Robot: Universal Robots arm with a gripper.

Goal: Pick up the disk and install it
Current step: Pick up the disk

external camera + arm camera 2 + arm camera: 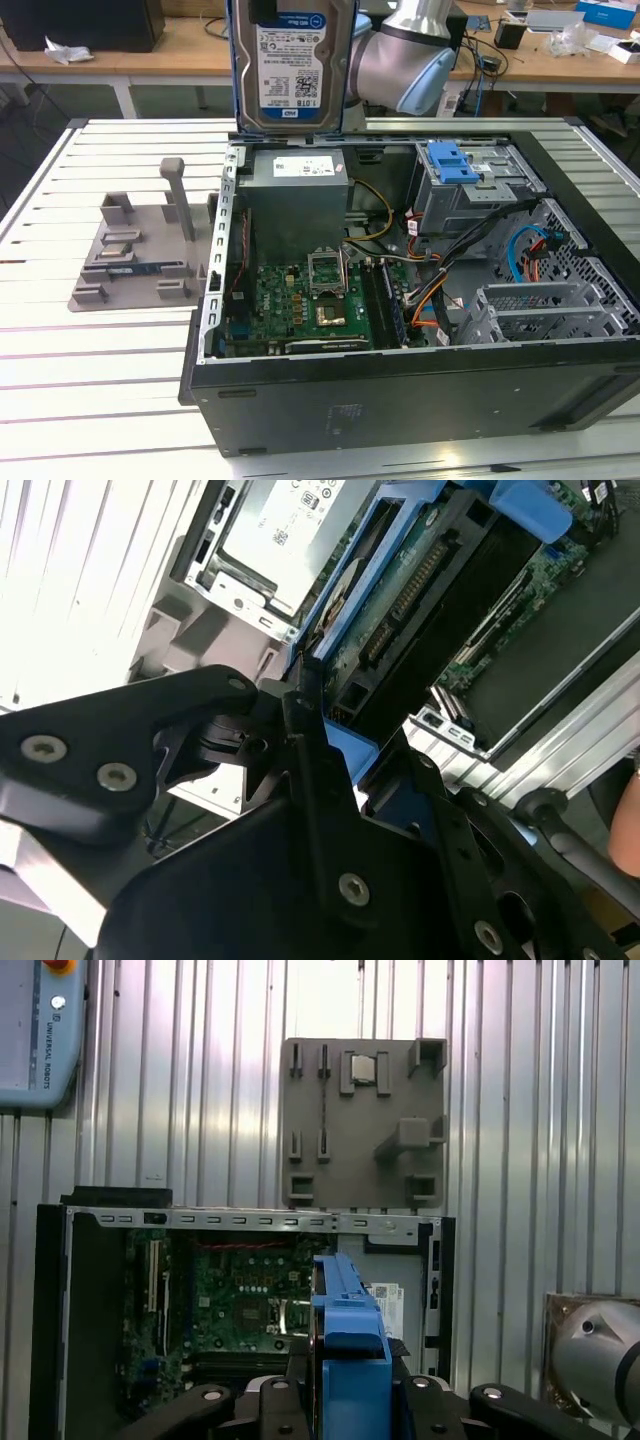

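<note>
Disk (pixel 295 65) is up in the air, standing on edge, label facing the exterior camera. Pincer (pixel 350 1385) is clenched on the disk: in both wrist views black fingers (pixel 415 1400) sit on either side of the blue rail. Pad contact itself is mostly hidden, so the grip looks firm but only probably so. The arm (pixel 400 60) is right behind the disk.

Straight below the pincer is the open computer case (pixel 400 390). The grey power supply box (pixel 297 195) is directly under the disk, and the green circuit board (pixel 300 300) is just beside it. The drive cage (pixel 470 205) with the blue latch (pixel 452 162) is well off to the pincer's side, at the exterior view's right. The grey holder (pixel 140 250) sits outside the case at the exterior view's left, on the slatted surface (pixel 100 400).
</note>
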